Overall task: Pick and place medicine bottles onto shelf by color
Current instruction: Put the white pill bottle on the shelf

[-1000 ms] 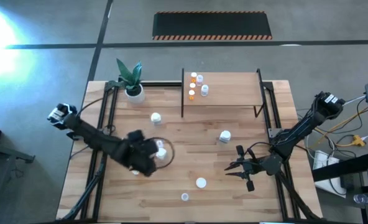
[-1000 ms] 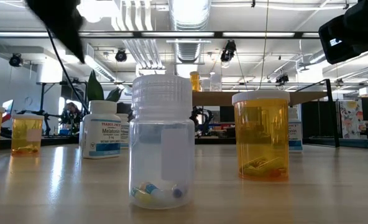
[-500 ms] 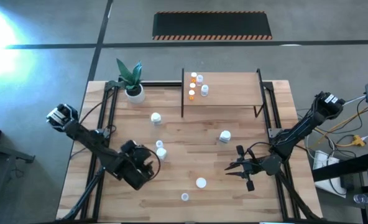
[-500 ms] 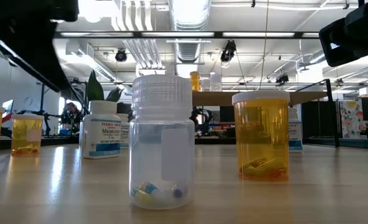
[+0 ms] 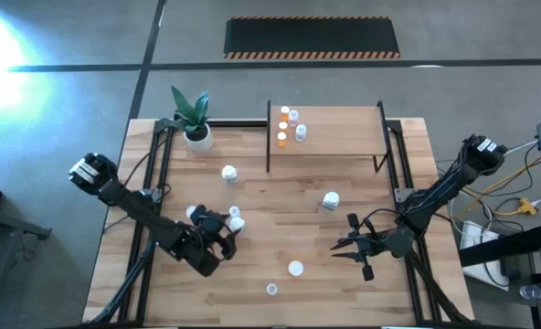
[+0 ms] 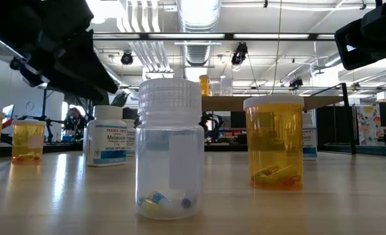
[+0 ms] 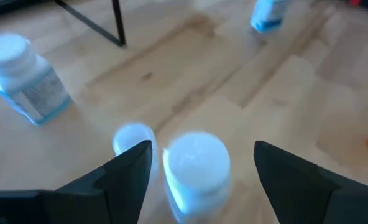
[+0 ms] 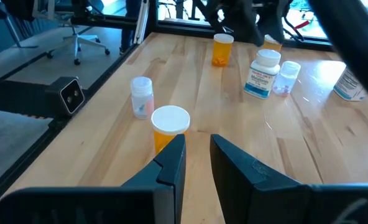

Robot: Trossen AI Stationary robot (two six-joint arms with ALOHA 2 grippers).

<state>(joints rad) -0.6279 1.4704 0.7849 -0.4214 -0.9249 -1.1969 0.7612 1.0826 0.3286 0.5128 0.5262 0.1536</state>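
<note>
Bottles are standing in two groups: four or five are already sitting on the shelf [image 5: 330, 137] at the upper middle of the high view, and the others are still spread over the desk [image 5: 280, 238] below it.

The left gripper [image 5: 217, 237], at the lower left of the desk in the high view, is hanging with its jaws wide around a white-capped bottle [image 7: 195, 167]; a smaller white cap [image 7: 129, 137] is standing just beside it, so the jaws are risking a knock on this neighbour. I cannot tell whether the jaws are touching the bottle.

These bottles are looking light, stiff and smooth: thin hard plastic with almost nothing inside. In the low view the clear bottle [image 6: 170, 147] is holding only a few capsules at its bottom, and the orange bottle [image 6: 274, 140] is nearly empty too. I judge that they are slippery on the round body and easy to tip, but not fragile. The best hold is probably across the body just under the ribbed cap, with a level and gentle squeeze.

The right gripper [image 5: 352, 246] is waiting at the lower right of the desk, jaws narrow and holding nothing, with an orange bottle [image 8: 170, 127] standing in front of it.

On the white bottle [image 6: 106, 136] in the low view the label is showing "TRADER JOE'S" and "Melatonin"; the smaller print is too fine to read.
</note>
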